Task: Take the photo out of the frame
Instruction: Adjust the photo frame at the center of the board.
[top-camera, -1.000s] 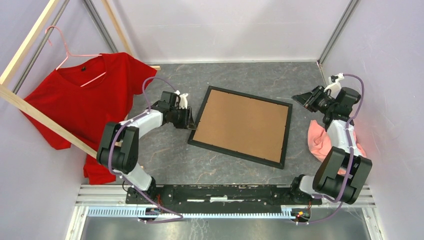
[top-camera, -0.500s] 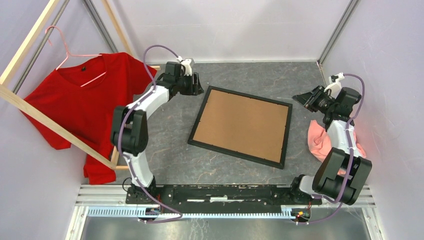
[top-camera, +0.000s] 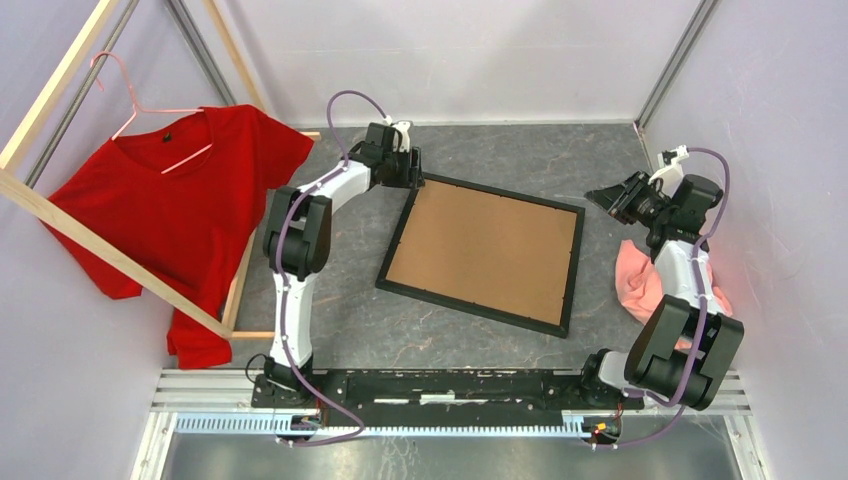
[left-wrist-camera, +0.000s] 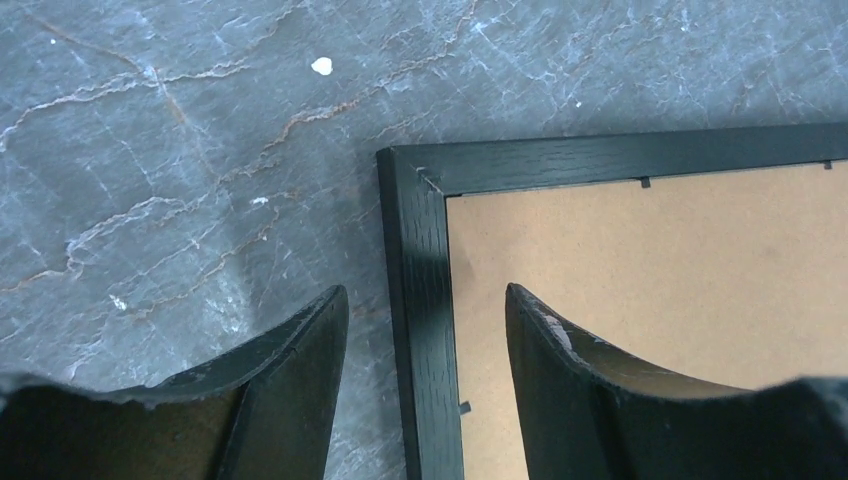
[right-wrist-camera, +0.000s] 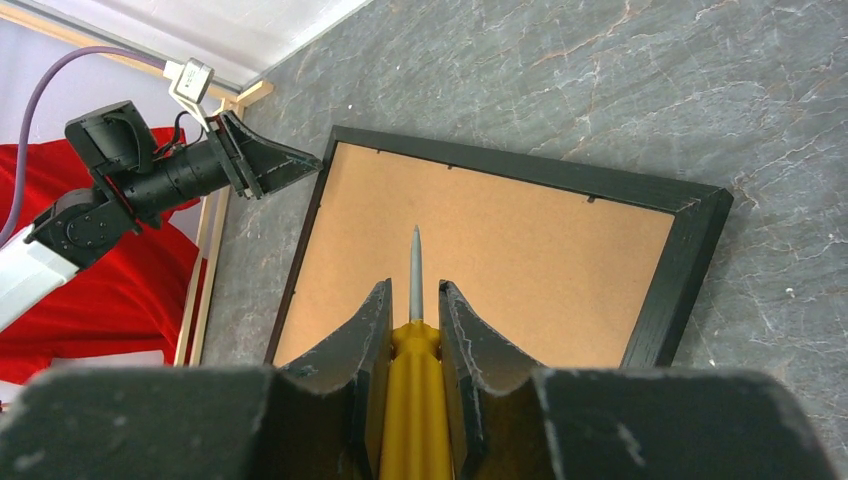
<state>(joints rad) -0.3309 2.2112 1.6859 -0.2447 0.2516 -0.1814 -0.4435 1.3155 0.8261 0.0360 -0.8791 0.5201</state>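
Here's the left tool part open, one finger either side of the frame rail at its far-left corner, gripping nothing. The right tool, near the surface's right edge, is pinched on a yellow-handled pick. The frame lies mid-surface, brown backing board up; the photo is out of sight.

The frame hogs the middle of the table, lying flat. There's a wide open stretch at 6 o'clock between it and the arm bases, plus a narrower strip at 12 before the back wall. At 9 the red shirt and wooden rack crowd the edge. The left gripper sits over the frame's 11 o'clock corner, jaws apart across the rail. At 3 the right gripper pinches a yellow-handled tool, with a pink cloth at 4.
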